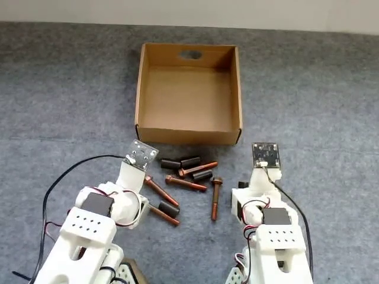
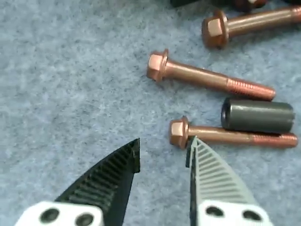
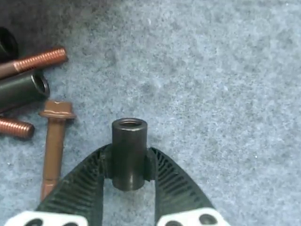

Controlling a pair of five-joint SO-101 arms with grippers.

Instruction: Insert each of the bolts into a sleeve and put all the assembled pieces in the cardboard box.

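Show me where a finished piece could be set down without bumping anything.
The floor of the cardboard box is bare. The gray mat is open on both sides of the box. Crowded: the strip between the box front and the arms, where bolts and sleeves lie close together.

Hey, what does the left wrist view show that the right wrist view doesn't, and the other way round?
Left wrist view: the left gripper is open and empty, its tips near the head of a bolt that lies beside a dark sleeve. Right wrist view: the right gripper is shut on a black sleeve. Both: loose copper bolts and loose sleeves lying on the grey carpet.
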